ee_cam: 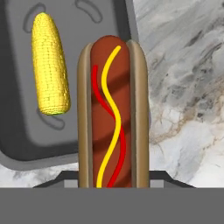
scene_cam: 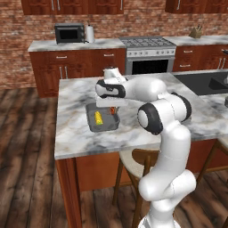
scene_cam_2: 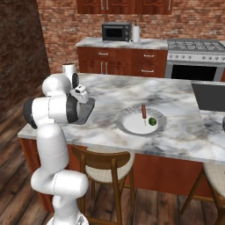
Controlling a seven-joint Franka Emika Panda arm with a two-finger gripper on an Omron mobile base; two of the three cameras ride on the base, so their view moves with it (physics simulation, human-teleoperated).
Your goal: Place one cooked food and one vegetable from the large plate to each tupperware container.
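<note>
The marble island counter (scene_cam: pixel 75 133) carries everything, with the white arm (scene_cam: pixel 164 120) bent low across it. In the left base view a dark grey tupperware container (scene_cam: pixel 92 126) sits on the counter under the hand; it is a shallow rectangular tub with rounded corners and a flared rim. In the right base view part of its edge shows just beside the arm's elbow (scene_cam_2: pixel 88 107). Well to the side of it in that view lies the large plate (scene_cam_2: pixel 127 125), round, with a grey patterned rim and a plain white centre.

The gripper (scene_cam: pixel 113 110) hangs over the container's near-right part. In the hand view a hot dog (ee_cam: pixel 113 113) stands straight up from between the finger tips: a reddish-brown sausage in a tan bun, striped lengthwise with a wavy yellow line and a wavy red one. It lies along the container's right wall (ee_cam: pixel 127 26), with marble showing to its right. The finger tips themselves show on either side of the bun, so the jaws appear to be closed on the hot dog.

Inside the container, to the left of the hot dog and apart from it, lies a yellow corn cob (ee_cam: pixel 50 65), blunt at one end and tapered at the other.

On the plate a thin reddish-brown sausage stick (scene_cam_2: pixel 143 112) lies near the far rim, and a small green ball (scene_cam_2: pixel 152 121) sits just beside it.
</note>
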